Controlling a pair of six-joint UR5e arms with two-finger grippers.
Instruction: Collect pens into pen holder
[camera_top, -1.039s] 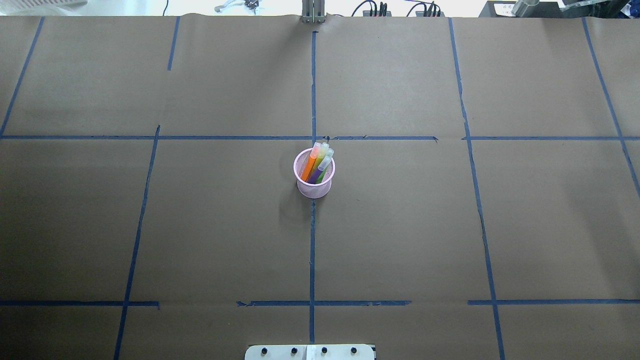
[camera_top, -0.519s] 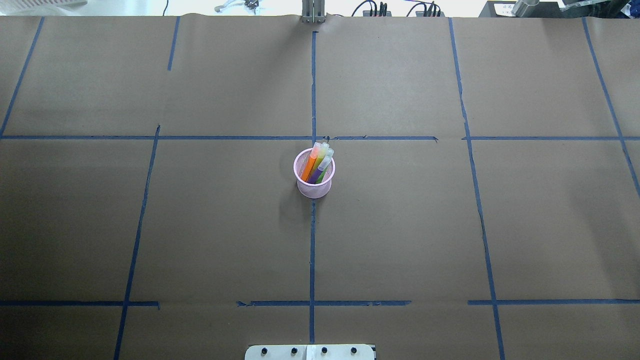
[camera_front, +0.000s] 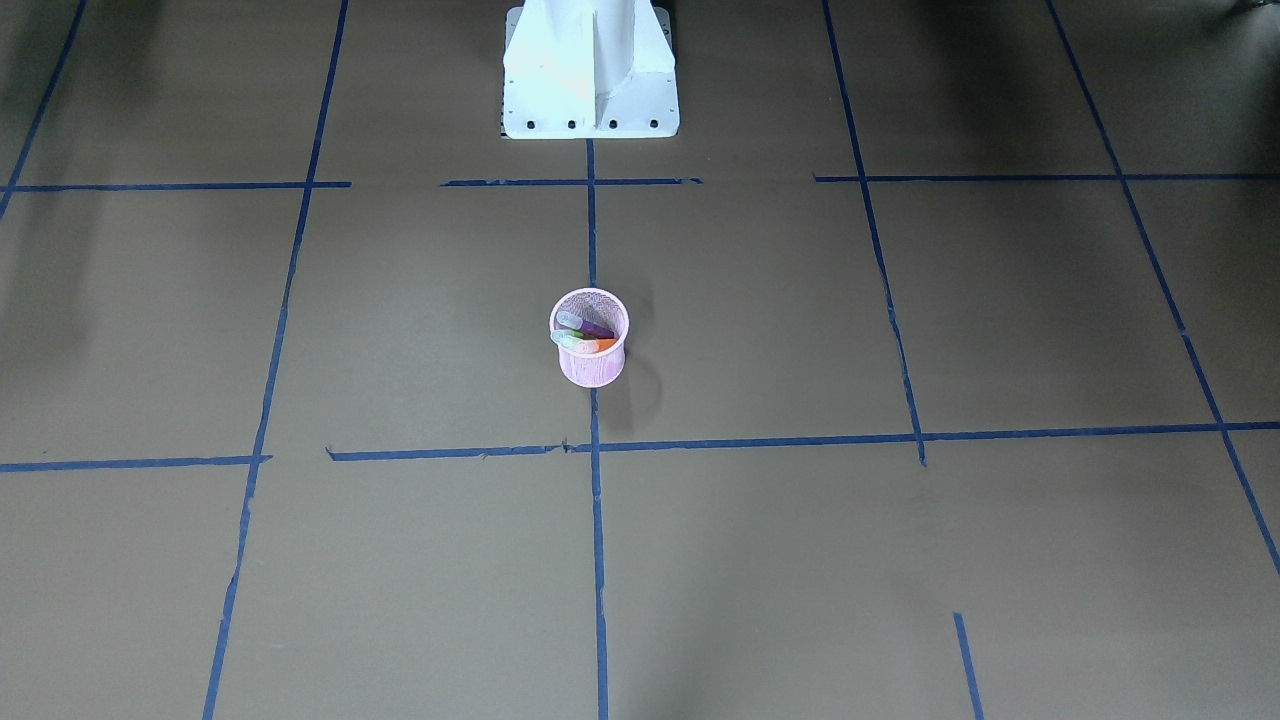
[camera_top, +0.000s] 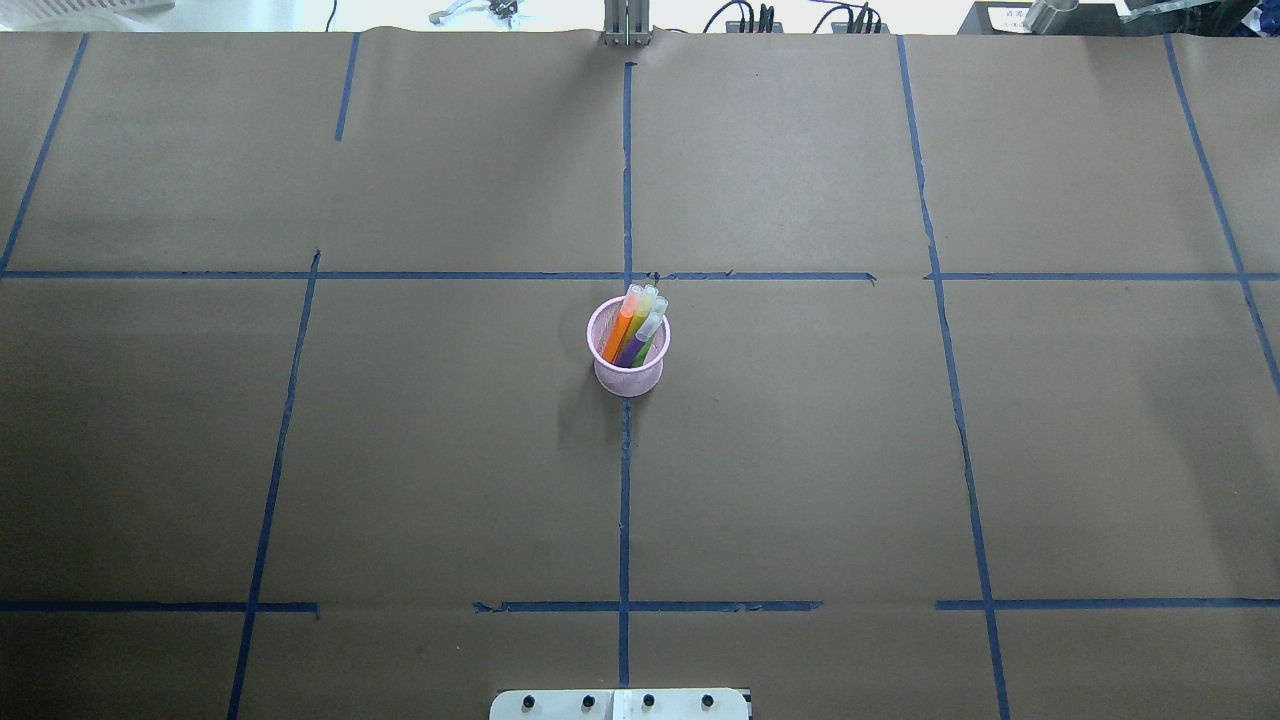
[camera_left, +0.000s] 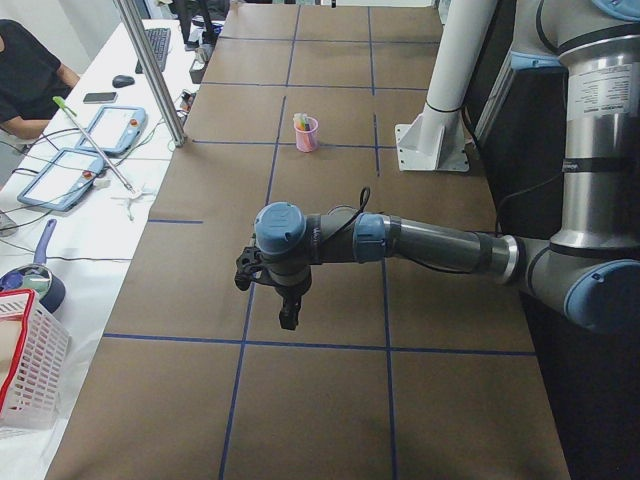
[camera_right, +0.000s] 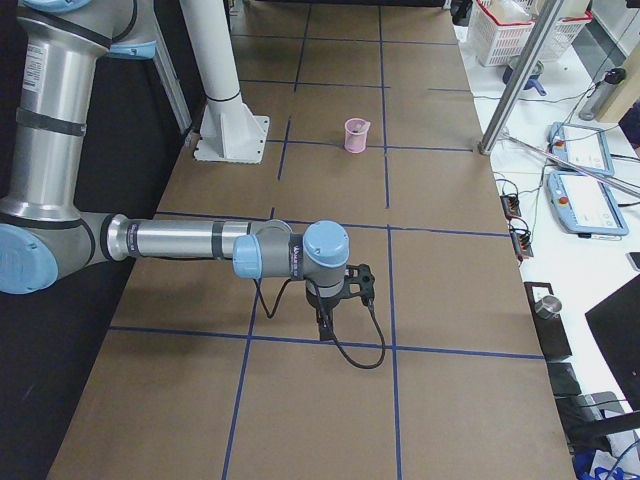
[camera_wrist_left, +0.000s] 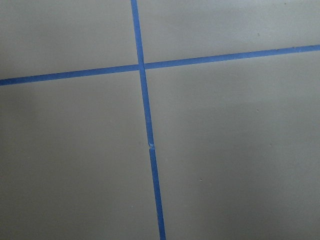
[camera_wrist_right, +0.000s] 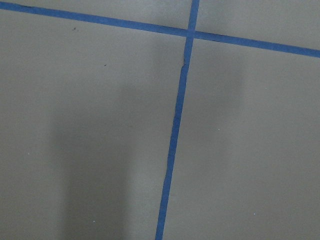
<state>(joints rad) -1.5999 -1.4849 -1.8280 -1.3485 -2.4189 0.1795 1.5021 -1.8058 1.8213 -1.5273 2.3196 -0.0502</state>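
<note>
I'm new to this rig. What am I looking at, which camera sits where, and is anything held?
Two robot arms share a brown paper-covered table gridded with blue tape. Two pictures look down on it, two look from its ends, two from the wrists, showing only paper and tape. A small pink wire-mesh cup stands mid-table with an orange pen, a purple pen and a green pen inside. The left gripper and right gripper hang above bare paper; no pen shows in either.

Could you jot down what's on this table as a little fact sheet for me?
Holder: small round pink wire-mesh cup, upright, centred on the brown paper-covered table
Pens: slim orange, purple and green marker-like sticks, all leaning inside the cup
Left hand: above bare table, far from cup; grip unclear
Right hand: same, at the opposite end
Loose pens: none seen
</note>
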